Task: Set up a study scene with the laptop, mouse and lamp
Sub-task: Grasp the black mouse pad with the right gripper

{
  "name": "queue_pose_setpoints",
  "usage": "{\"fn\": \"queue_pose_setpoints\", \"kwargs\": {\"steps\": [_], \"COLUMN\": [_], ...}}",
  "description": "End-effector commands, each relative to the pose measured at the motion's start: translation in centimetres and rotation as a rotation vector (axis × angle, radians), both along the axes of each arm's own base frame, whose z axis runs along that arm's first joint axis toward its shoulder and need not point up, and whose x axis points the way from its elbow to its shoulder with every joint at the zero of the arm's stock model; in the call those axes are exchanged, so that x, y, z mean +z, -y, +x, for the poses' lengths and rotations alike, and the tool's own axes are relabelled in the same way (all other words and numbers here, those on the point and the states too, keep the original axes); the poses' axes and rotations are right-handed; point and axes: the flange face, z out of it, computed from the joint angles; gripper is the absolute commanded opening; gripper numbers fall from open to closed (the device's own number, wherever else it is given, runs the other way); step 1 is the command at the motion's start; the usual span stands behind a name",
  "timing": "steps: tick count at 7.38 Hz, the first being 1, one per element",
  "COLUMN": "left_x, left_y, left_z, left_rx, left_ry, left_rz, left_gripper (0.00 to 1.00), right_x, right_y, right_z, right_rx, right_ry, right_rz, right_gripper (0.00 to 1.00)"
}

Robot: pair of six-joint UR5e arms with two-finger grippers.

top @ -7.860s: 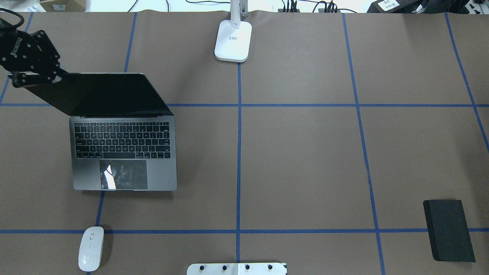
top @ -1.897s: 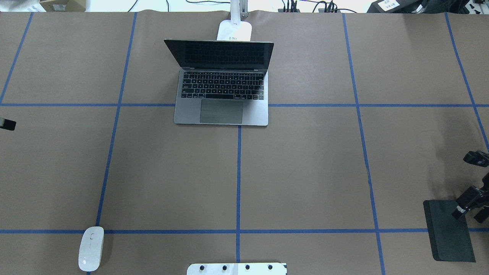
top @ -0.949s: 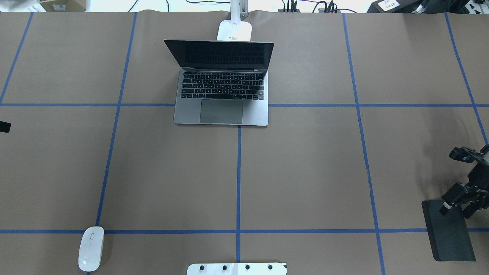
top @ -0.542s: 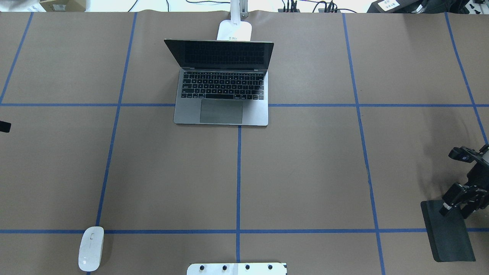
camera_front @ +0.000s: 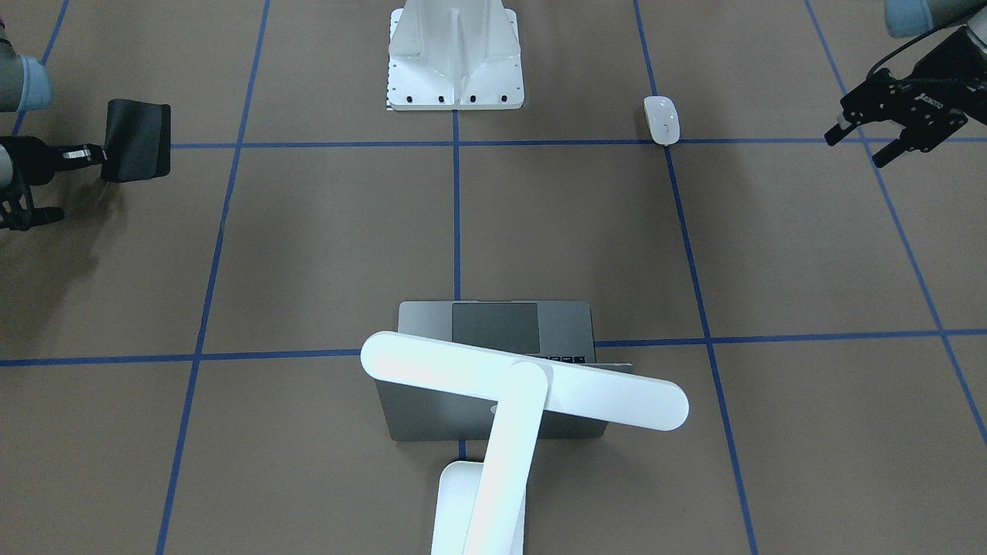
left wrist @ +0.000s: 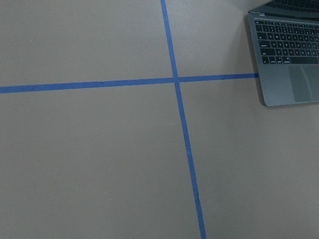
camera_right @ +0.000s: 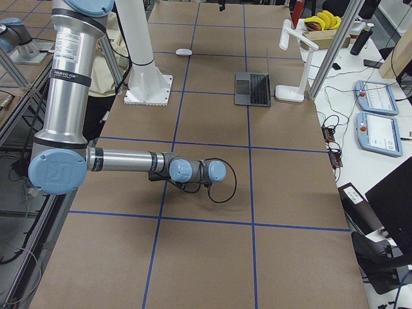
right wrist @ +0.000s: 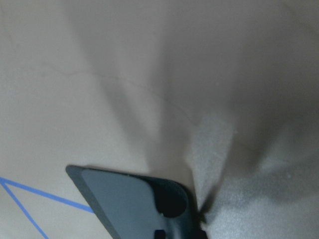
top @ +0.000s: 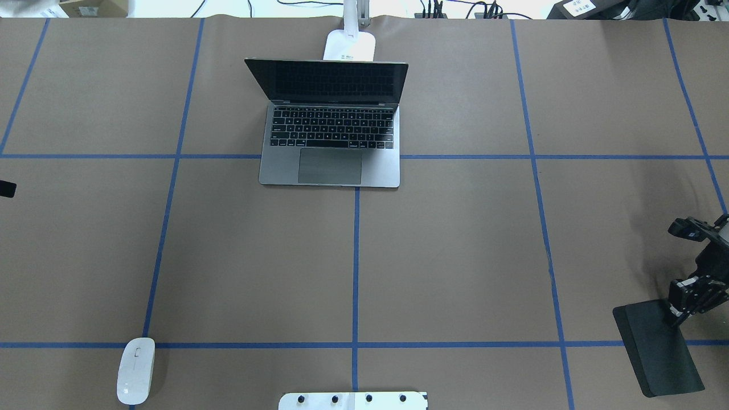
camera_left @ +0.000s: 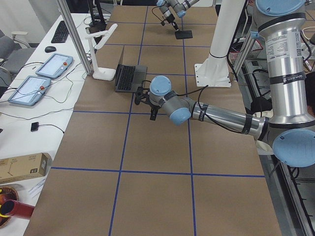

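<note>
- A wide table point(top: 455, 256) lies under brown paper, squared off by blue tape lines point(top: 355, 273).
- Along one side runs a white desk point(camera_left: 29, 112) with two tablets point(camera_left: 54, 65), a keyboard point(camera_left: 60, 31) and loose cables.
- A cardboard box point(camera_left: 22, 167) sits at that desk's end.

The laptop point(camera_right: 252, 89) (lid open) sits just beside the lamp point(camera_right: 290, 93).

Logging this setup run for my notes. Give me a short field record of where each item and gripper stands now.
laptop: open, at the far middle of the table
lamp: base right behind the laptop
mouse: lying alone, near edge on the robot's left
black mat: edge pinched by the right gripper, appears tilted
right gripper: shut on black mat
left gripper: open, empty, above bare table
</note>
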Motion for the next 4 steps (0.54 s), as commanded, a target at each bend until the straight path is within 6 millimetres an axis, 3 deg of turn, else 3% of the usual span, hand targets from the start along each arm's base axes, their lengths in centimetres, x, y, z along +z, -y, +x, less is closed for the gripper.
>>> {"fn": "queue_pose_setpoints", "kwargs": {"steps": [1, 3, 4], "left_x": [0.2, 1.0, 2.5], "left_y": [-0.1, -0.1, 0.4], "left_z": [-0.1, -0.6, -1.8], "left_rx": [0.001, 0.046, 0.041], "left_ry": [0.001, -0.017, -0.015], "left_rz": [-0.003, 0.013, 0.016], "left_gripper": [1.0, 1.0, 1.0], "right_x": [-1.9, -6.3, -10.5], "right_y": [0.4, 2.4, 6.2], "right_z": [-0.2, 1.1, 1.7], "right_rx": [0.008, 0.078, 0.164], "right_ry": [0.006, 0.029, 0.031], "right_rz": [0.017, 0.05, 0.059], "right_gripper": [0.0, 0.0, 0.0]}}
